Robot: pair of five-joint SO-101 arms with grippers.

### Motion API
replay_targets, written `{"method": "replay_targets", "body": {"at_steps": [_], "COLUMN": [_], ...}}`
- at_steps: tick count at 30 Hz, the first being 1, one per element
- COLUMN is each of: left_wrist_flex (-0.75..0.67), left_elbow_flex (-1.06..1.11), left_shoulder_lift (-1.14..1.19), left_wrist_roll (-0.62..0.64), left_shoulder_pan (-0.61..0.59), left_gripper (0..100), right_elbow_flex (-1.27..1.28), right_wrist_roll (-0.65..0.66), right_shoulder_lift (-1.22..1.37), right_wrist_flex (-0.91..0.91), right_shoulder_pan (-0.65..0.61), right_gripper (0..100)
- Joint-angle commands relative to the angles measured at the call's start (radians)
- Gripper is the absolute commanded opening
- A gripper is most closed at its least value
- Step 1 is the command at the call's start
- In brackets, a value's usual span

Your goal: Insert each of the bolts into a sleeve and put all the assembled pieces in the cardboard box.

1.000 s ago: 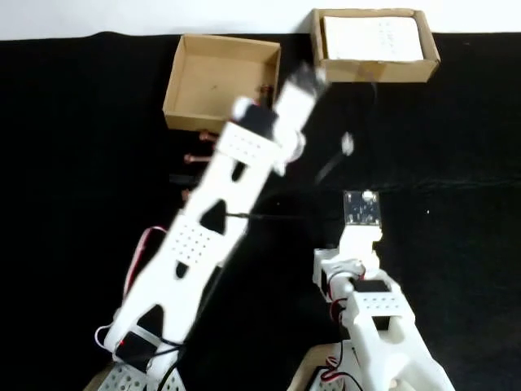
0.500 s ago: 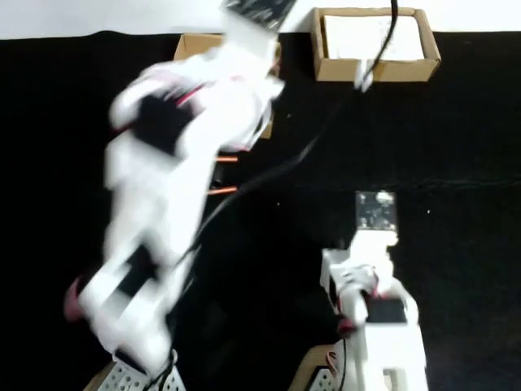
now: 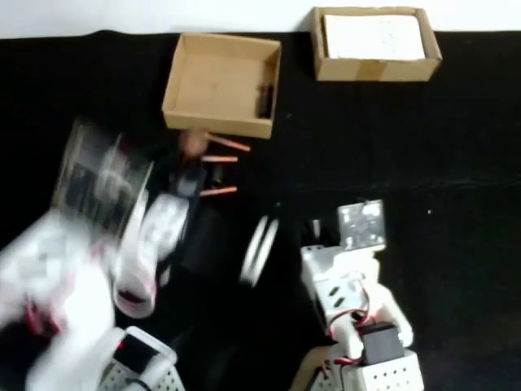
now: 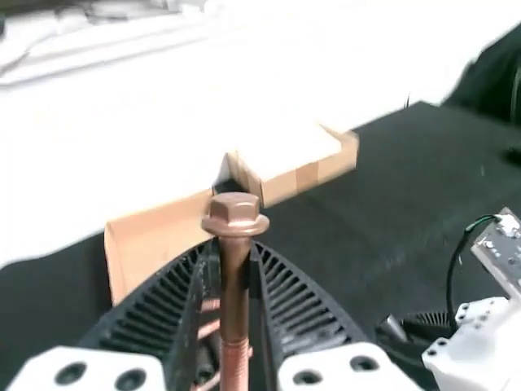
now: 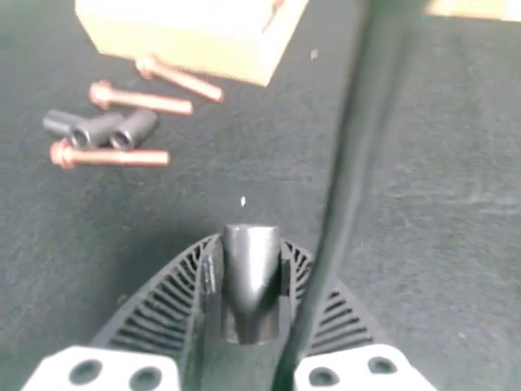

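Left claw [image 4: 234, 249]: back from box [image 3: 203, 81], now near left, grips bolt [image 4: 234, 281]. Right claw [image 5: 248, 244]: grips sleeve [image 5: 248, 285]. Insertion likely next.

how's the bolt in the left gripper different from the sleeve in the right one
The bolt is copper-coloured; the sleeve is black. The bolt has a flanged hex head on a slim shank; the sleeve is a plain, thicker tube. Shared: each is clamped lengthwise, the bolt in the left gripper, the sleeve in the right gripper.
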Motion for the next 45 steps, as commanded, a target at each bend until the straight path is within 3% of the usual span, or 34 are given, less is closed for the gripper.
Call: {"method": "replay_targets", "body": {"at_steps": [1, 3, 6, 10, 15, 18, 28, 45], "left_wrist_flex": [-0.404, -0.511, -0.520, -0.520, -0.520, -0.520, -0.520, -0.496], "left_elbow_flex": [0.452, 0.515, 0.486, 0.352, 0.136, 0.036, -0.188, -0.140], "left_shoulder_lift": [-0.225, -0.225, -0.137, 0.053, 0.332, 0.489, 0.743, 0.769], "left_wrist_roll": [0.002, 0.002, 0.003, 0.097, 0.215, 0.249, 0.258, 0.258], "left_shoulder_pan": [0.016, 0.016, 0.033, 0.101, 0.159, 0.168, 0.191, 0.202], "left_gripper": [1, 1, 1, 1, 1, 1, 1, 1], "right_elbow_flex": [0.016, 0.021, 0.021, 0.073, 0.217, 0.251, 0.252, 0.252], "right_wrist_roll": [0.008, 0.008, 0.008, 0.011, 0.144, 0.160, 0.155, 0.153], "right_shoulder_lift": [-0.015, -0.015, -0.015, -0.016, -0.022, -0.018, -0.022, -0.022], "right_wrist_flex": [-0.113, -0.176, -0.269, -0.412, -0.679, -0.788, -0.805, -0.799], "right_shoulder_pan": [-0.012, -0.012, -0.012, -0.012, -0.031, -0.068, -0.082, -0.082], "right_gripper": [0.6, 0.6, 0.6, 0.6, 0.6, 0.6, 0.6, 0.6]}}
